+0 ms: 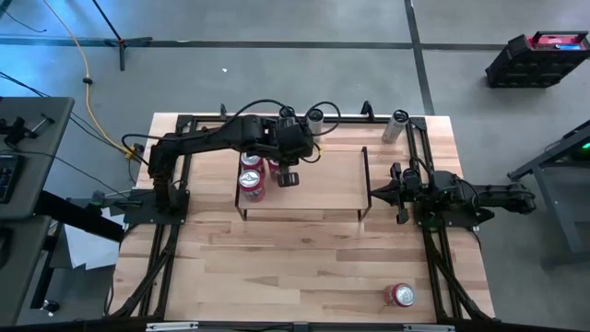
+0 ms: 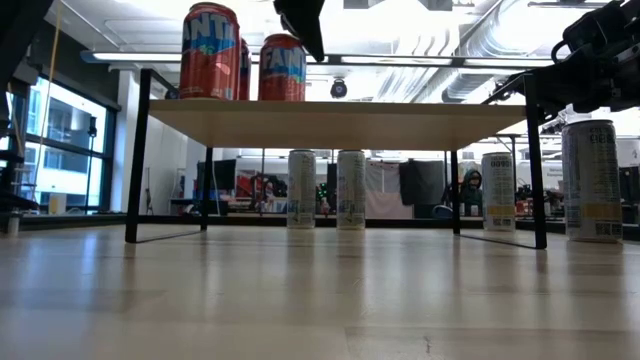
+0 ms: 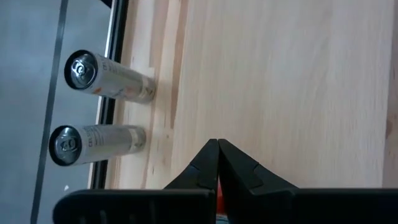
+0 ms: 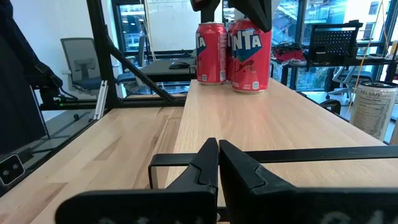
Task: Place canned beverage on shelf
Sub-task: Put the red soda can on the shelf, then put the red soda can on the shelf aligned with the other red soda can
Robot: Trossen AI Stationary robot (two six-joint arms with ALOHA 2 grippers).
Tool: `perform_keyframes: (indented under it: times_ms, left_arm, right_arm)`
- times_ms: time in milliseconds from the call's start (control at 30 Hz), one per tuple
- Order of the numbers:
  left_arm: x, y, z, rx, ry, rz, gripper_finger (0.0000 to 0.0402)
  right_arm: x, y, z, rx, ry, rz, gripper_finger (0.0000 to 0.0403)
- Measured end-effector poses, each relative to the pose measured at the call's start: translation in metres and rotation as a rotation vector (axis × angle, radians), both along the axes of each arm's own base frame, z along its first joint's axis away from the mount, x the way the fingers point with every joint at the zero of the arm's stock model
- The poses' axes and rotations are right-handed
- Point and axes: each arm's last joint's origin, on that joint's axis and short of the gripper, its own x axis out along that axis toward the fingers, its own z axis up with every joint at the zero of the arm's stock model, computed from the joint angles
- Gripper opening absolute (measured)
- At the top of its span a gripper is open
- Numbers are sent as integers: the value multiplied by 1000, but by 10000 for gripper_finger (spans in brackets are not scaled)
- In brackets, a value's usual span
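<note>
The shelf point(image 1: 323, 180) stands mid-table, its light board on black wire legs. Three red cans point(image 1: 251, 183) stand upright on its left end; the low view shows them point(image 2: 210, 50) on the board point(image 2: 400, 115). My left gripper point(image 1: 288, 175) hangs shut just above the board, beside the cans and slanting down. Nothing sits between its fingers point(image 3: 217, 149). My right gripper point(image 1: 398, 194) rests shut and level at the table's right side, pointing at the shelf point(image 4: 280, 124). Another red can point(image 1: 400, 295) stands upright near the front right corner.
Slim white cans stand upright on the table behind the shelf point(image 1: 316, 117) point(image 1: 396, 124). The low view shows them point(image 2: 301, 188) point(image 2: 497, 190) under and beside the board, and two appear in the left wrist view point(image 3: 109, 81). Black rails point(image 1: 424, 157) run along the table's edges.
</note>
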Motion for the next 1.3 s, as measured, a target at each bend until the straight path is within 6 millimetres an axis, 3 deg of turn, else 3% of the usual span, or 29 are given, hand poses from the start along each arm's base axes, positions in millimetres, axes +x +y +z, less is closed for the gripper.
perform_keyframes:
  times_ms: [1067,1300]
  left_arm:
    - [2,-10,1,9,-14,-36,0]
    - [6,-33,23,-14,-186,-258,0]
  right_arm:
    - [0,0,0,0,0,0,0]
    - [0,0,0,0,0,0,0]
